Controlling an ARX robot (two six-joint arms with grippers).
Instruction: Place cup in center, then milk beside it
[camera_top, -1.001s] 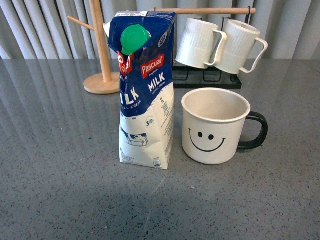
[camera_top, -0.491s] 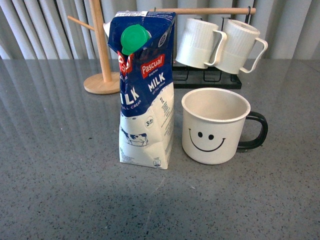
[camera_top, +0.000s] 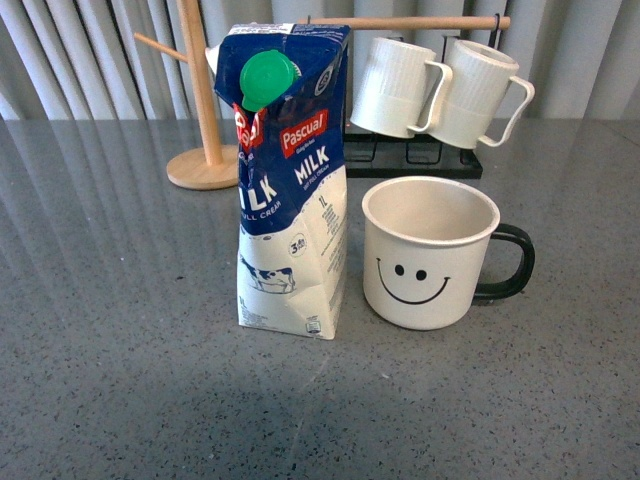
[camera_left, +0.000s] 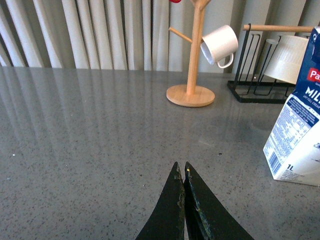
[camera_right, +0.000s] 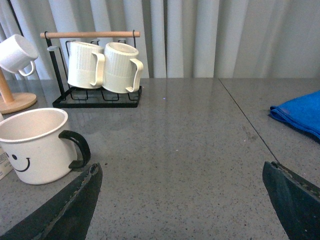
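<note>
The cup (camera_top: 430, 255), a wide white mug with a black smiley face and black handle, stands upright on the grey table, handle to the right. The milk (camera_top: 290, 180), a blue and white carton with a green cap, stands upright just left of it, a small gap between them. Neither arm shows in the front view. My left gripper (camera_left: 181, 167) is shut and empty above bare table, with the milk (camera_left: 297, 130) off to one side. My right gripper (camera_right: 181, 167) is open wide and empty, with the cup (camera_right: 37, 145) beside one finger (camera_right: 82, 192).
A wooden mug tree (camera_top: 205, 165) stands behind the milk, with a small plain white cup (camera_left: 220, 45) hanging on it. A black rack (camera_top: 420, 155) holds two ribbed white mugs (camera_top: 440, 90) behind the cup. A blue cloth (camera_right: 300, 115) lies on the table.
</note>
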